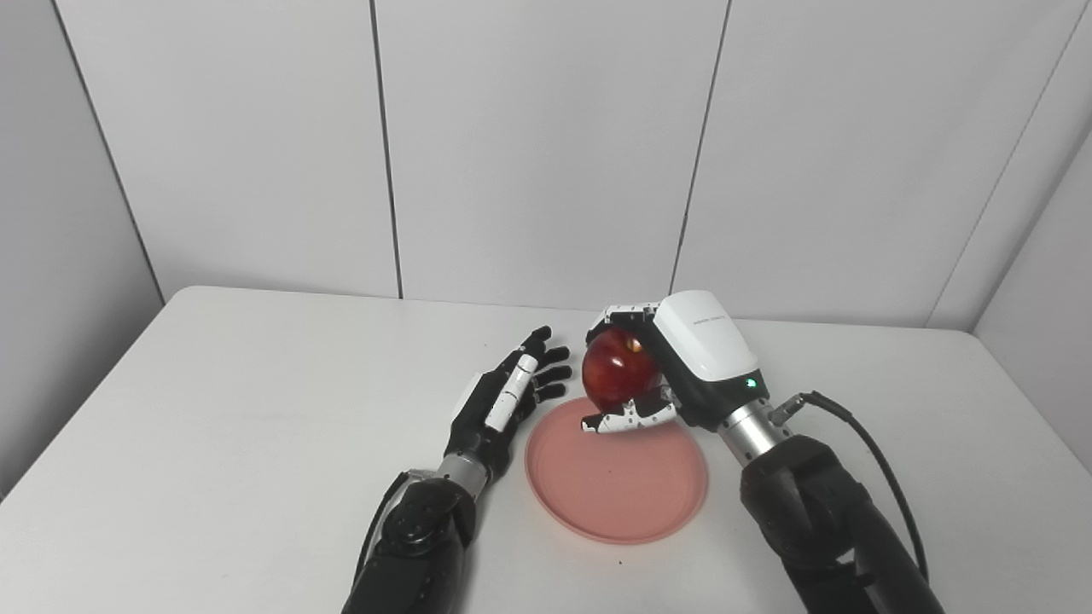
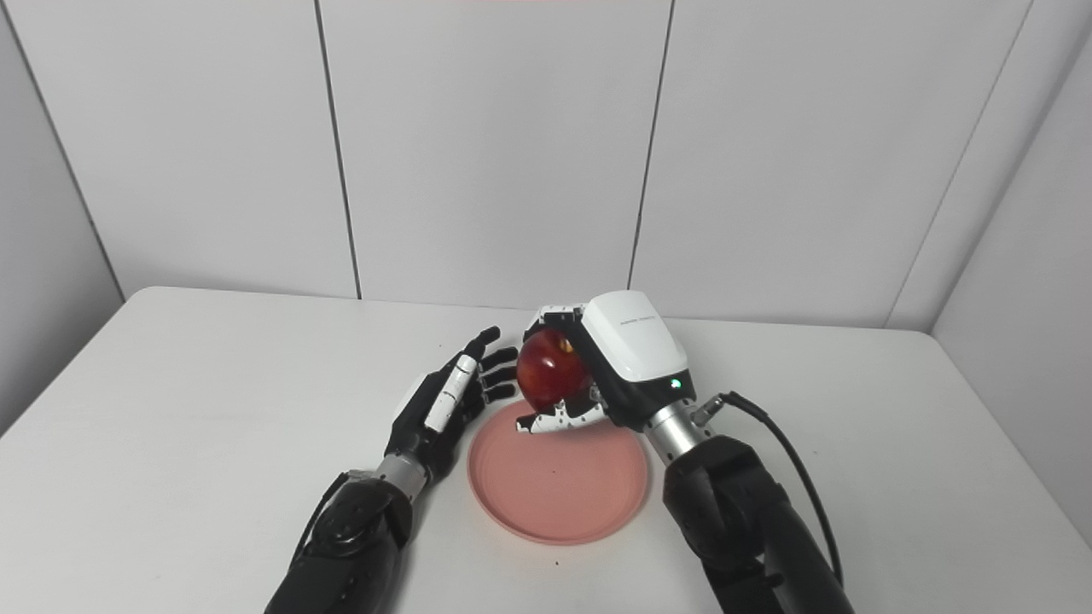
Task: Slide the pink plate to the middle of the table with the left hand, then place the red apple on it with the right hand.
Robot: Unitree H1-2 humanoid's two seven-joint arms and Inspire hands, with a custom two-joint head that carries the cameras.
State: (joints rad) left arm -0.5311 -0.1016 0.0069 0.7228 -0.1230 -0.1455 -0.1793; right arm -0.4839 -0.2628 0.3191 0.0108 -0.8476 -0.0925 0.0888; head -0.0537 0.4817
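The pink plate (image 1: 616, 479) lies flat near the middle of the white table (image 1: 213, 409). My right hand (image 1: 674, 362) is shut on the red apple (image 1: 618, 369) and holds it above the plate's far edge, its thumb under the apple. My left hand (image 1: 508, 396) is open with its fingers stretched out, just left of the plate's rim, holding nothing. The same scene shows in the right eye view: plate (image 2: 559, 480), apple (image 2: 550, 371), right hand (image 2: 610, 358), left hand (image 2: 448, 401).
Grey wall panels (image 1: 546, 145) close off the table's back and sides. A black cable (image 1: 862, 435) loops from my right wrist.
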